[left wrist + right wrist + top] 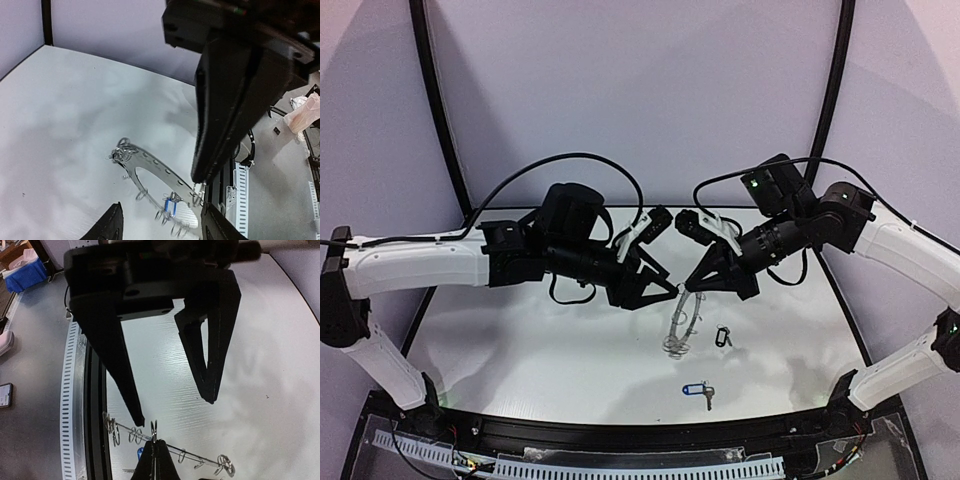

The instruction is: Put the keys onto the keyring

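Note:
The keyring (681,325) hangs tilted above the table, held by one wire loop (154,430) in my shut right gripper (689,288). In the left wrist view the ring (155,165) is a flat grey band with slots and loops, and the right gripper's fingers (235,110) pinch one of its loops. My left gripper (669,290) is open and empty beside the ring's top; its fingers (122,375) stop just short of the ring. The blue-tagged key (698,391) lies on the table near the front edge. The black-headed key (723,337) lies right of the ring.
A black rail and a white slotted cable track (620,465) run along the table's near edge. Black frame posts (440,110) stand at the back. Beyond the edge are a pink cloth (307,112) and a blue bin (25,275).

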You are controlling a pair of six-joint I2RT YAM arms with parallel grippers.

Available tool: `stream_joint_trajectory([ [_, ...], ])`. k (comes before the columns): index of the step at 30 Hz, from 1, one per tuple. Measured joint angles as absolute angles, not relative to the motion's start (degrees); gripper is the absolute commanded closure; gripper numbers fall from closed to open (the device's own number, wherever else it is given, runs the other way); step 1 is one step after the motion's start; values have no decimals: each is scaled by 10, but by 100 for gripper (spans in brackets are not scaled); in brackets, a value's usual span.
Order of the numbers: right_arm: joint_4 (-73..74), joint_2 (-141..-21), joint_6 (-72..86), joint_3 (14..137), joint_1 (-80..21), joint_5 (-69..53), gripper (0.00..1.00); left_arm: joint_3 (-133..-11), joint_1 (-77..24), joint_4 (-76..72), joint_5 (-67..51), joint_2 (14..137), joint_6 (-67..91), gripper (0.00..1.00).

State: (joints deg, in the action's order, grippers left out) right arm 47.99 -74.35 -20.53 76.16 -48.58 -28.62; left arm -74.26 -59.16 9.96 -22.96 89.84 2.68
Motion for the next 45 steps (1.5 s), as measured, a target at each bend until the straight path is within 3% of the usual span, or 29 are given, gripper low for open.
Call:
stream_joint_trajectory([
  [4, 476, -743, -205, 762, -486, -297, 100, -743, -592, 93, -240, 914, 31, 52],
  [18, 477, -744, -205, 762, -488, -306, 100, -743, -592, 69, -255, 915, 37, 56],
  [20, 477, -744, -205, 762, -488, -306, 100, -743, -592, 68, -255, 915, 37, 62],
  [25, 479, -744, -205, 762, -490, -304, 100, -743, -593, 65, -259, 917, 39, 65],
  [27, 481, -744, -205, 762, -491, -303, 100, -743, -594, 64, -259, 920, 39, 73],
  [30, 484, -745, -207, 762, -492, -298, 100, -743, -596, 64, -263, 922, 41, 96],
  [37, 485, -750, -223, 765, -496, -272, 100, -743, -602, 75, -268, 924, 49, 99],
  [39, 484, -748, -222, 765, -498, -264, 85, -743, -604, 76, -260, 924, 45, 99],
  [40, 482, -747, -222, 765, -499, -259, 59, -743, -605, 75, -256, 924, 43, 99],
  [41, 477, -740, -217, 763, -501, -255, 42, -743, -608, 69, -244, 924, 32, 99],
  [43, 453, -722, -200, 752, -503, -254, 37, -737, -616, 53, -223, 923, 17, 99],
  [45, 429, -695, -190, 736, -503, -255, 26, -722, -620, 30, -209, 922, 12, 99],
])
